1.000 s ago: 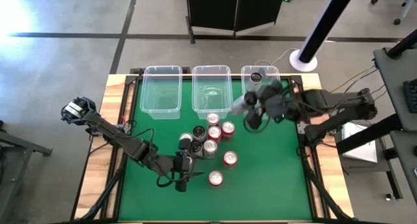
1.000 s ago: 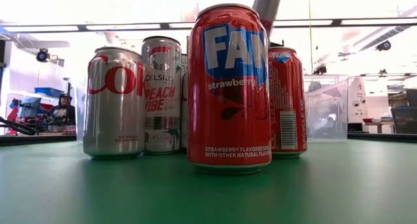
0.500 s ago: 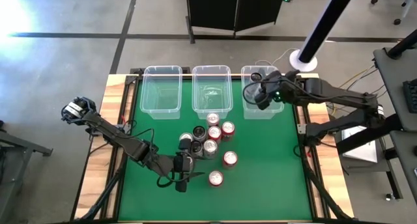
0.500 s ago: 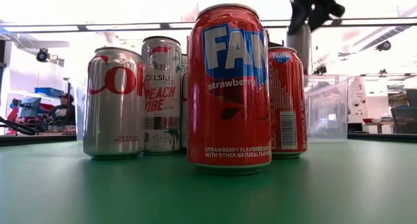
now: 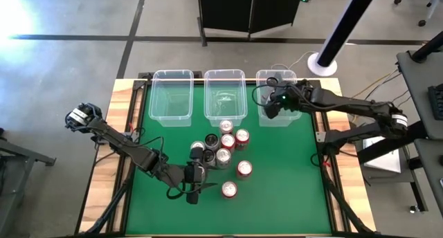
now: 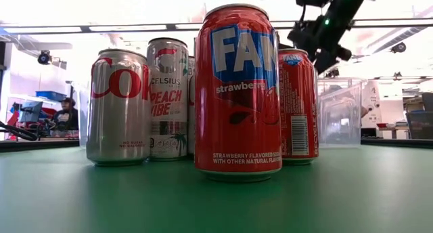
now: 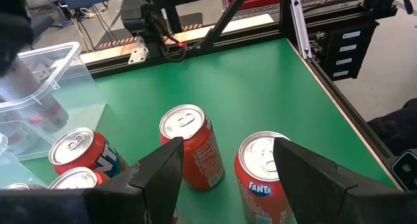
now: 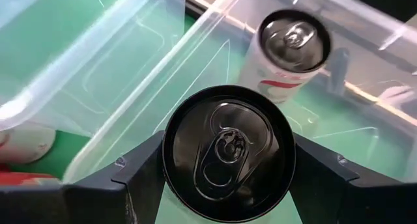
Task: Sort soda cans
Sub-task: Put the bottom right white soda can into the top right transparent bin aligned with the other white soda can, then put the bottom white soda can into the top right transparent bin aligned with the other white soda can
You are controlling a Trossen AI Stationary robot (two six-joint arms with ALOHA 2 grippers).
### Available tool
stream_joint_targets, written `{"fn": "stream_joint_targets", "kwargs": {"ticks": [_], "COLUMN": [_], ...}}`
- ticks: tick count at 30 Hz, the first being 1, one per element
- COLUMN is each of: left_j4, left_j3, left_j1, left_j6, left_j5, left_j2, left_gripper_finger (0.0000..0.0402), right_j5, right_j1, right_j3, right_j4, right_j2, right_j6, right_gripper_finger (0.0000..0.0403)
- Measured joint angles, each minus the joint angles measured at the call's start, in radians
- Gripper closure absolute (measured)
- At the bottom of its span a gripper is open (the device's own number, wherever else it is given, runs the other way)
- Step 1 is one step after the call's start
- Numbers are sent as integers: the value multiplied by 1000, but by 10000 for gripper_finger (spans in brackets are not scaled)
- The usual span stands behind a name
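Right gripper grips a black-topped can over the far-right bin.
Its fingers clamp both sides; left gripper gapes, empty, beside the cans.

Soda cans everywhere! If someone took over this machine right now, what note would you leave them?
Right gripper: shut on a dark-topped can, held over the right bin.
Left gripper: open, low over the table's left side, facing two red cans.
Done: one white can already stands in the right bin. The left bin looks empty.
Left: release the held can, then sort the cluster of cans on the green mat.
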Motion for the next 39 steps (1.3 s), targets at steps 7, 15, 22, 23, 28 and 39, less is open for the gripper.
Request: {"fn": "stream_joint_targets", "kwargs": {"ticks": [7,15,22,23,28,39], "left_j4": [-3,-3,-3,-3,-3,-30], "left_j3": [0,0,0,0,0,0], "left_j1": [0,0,0,0,0,0], "left_j6": [0,0,0,0,0,-37], "left_j5": [0,0,0,0,0,0], "left_j2": [0,0,0,0,0,0], "left_gripper_finger": [180,180,180,180,180,180], "right_j5": [5,6,5,5,7,5], "right_j1": [-24,-71,-77,-77,-77,-75], "right_j3": [-29,-33,-34,-34,-34,-4], "right_j4": [51,81,89,94,114,106], "right_j2": [15,49,102,107,122,49], "right_j6": [-31,-50,-49,-49,-49,-98], "right_gripper_finger": [149,150,146,146,133,68]}}
